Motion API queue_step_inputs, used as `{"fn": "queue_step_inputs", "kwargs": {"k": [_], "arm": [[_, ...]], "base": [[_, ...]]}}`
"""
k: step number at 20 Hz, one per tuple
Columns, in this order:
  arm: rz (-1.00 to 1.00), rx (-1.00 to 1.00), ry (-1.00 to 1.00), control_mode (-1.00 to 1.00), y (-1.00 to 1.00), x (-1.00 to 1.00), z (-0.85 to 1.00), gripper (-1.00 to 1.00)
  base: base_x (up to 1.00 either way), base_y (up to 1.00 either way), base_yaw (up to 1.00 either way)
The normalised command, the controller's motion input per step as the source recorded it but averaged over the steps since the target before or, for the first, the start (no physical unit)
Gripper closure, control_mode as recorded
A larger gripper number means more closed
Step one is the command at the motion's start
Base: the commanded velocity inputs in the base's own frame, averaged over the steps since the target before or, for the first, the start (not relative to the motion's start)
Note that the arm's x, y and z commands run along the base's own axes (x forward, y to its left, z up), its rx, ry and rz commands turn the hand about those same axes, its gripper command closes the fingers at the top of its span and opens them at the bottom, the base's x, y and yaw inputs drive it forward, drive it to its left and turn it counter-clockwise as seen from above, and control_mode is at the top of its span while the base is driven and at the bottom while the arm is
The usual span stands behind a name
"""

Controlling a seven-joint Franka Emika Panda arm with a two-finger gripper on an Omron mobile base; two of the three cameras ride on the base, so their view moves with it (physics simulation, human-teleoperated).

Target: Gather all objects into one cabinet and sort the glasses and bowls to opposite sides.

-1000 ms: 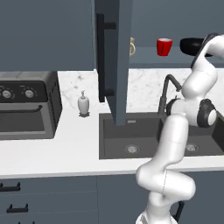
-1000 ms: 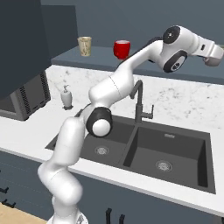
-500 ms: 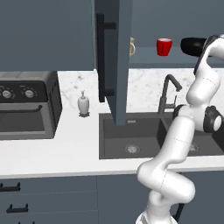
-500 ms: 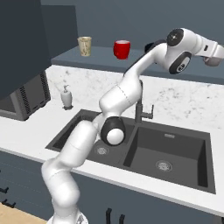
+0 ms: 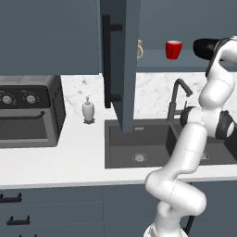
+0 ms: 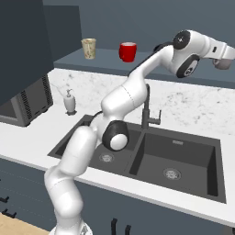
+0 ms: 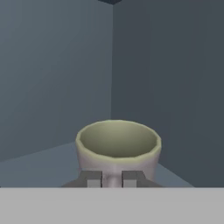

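With the gripper [image 7: 112,178] pinching the mug's [image 7: 117,146] handle, hold looks shallow. Risk: tipping or slipping inside the cabinet [image 7: 52,78].

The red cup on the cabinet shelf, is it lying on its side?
No, the red cup stands upright on the shelf, with its open mouth facing up.
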Motion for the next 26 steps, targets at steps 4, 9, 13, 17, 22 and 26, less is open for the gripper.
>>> {"fn": "queue_step_inputs", "kwargs": {"k": [4,9,13,17,22,26], "arm": [[0.0,0.03,0.07,-1.0,0.0,0.03,0.0,1.0],[0.0,0.1,0.01,-1.0,-0.07,0.0,0.19,1.0],[0.01,0.14,0.0,-1.0,-0.12,-0.01,0.47,1.0],[0.04,0.12,0.0,-1.0,-0.07,-0.24,0.47,1.0],[0.12,0.08,0.0,-1.0,0.0,-0.84,0.34,1.0],[0.17,0.11,0.0,-1.0,0.0,-0.67,0.49,1.0]], "base": [[0.0,0.0,0.0],[0.0,0.0,0.0],[0.0,0.0,0.0],[0.0,0.0,0.0],[0.0,0.0,0.0],[0.0,0.0,0.0]]}}
